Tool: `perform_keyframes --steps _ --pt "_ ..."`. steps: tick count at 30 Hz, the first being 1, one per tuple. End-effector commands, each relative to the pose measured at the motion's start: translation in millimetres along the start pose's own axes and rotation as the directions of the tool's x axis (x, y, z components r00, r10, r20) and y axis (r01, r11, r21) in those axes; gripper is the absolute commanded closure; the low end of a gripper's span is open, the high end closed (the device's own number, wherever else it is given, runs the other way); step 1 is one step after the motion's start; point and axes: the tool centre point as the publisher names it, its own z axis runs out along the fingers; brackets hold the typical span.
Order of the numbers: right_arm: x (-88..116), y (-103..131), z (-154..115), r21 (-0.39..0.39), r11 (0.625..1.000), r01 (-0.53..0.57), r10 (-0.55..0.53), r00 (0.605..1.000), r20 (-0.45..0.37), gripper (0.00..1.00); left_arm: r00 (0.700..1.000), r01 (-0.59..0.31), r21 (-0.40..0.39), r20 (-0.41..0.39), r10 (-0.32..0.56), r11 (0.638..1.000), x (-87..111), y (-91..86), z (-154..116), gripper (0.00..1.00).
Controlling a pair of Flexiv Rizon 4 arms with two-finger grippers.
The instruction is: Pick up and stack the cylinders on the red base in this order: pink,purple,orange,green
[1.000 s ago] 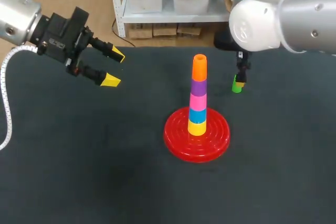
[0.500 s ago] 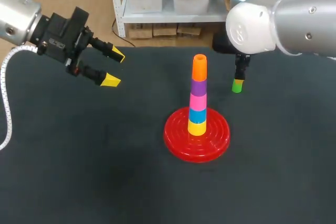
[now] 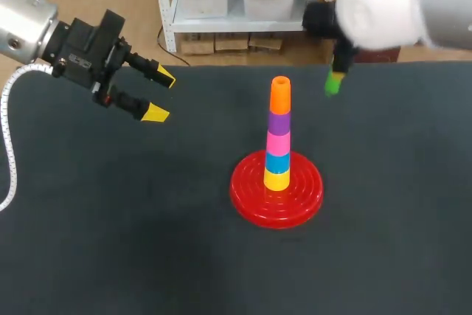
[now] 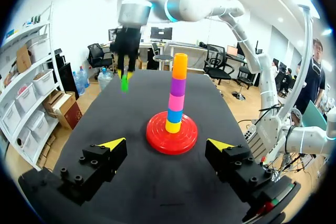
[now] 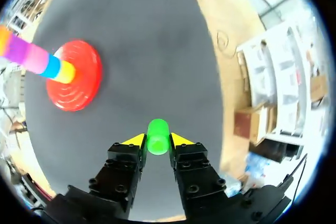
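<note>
The red base (image 3: pixel 276 189) carries a stack of yellow, blue, pink, purple and orange cylinders (image 3: pixel 279 135). My right gripper (image 5: pixel 157 140) is shut on the green cylinder (image 5: pixel 157 136) and holds it in the air, to the right of the stack's top and behind it (image 3: pixel 333 83). In the left wrist view the green cylinder (image 4: pixel 124 82) hangs under the right arm, beside the stack (image 4: pixel 176 94). My left gripper (image 3: pixel 158 95) stands open over the table's far left, with nothing between its fingers.
The dark table (image 3: pixel 147 241) holds only the base and its stack. Free room lies all round the base, with the table's far edge just behind the raised green cylinder.
My right gripper closed on the green cylinder where it stood on the table and lifted it up and back. The left arm has not moved.
</note>
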Motion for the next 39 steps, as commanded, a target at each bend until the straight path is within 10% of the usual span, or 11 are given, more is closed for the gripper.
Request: perform_keyframes --steps 1,15,39 --pt "-8.2 50.6 -112.3 0.178 0.969 0.171 -0.195 0.972 0.129 1.0 1.0 -0.002 0.002 0.001 0.002 1.0 0.6 0.8 -0.4 0.0" --pt "-67.5 122.6 -198.4 0.085 0.7 0.709 -0.713 0.689 0.128 1.0 1.0 -0.002 0.002 0.001 0.002 1.0 0.6 0.8 -0.4 0.0" --pt "-103.9 145.6 -188.4 -0.109 0.415 0.903 -0.897 0.426 0.118 1.0 1.0 -0.002 0.002 0.001 0.002 1.0 0.6 0.8 -0.4 0.0"
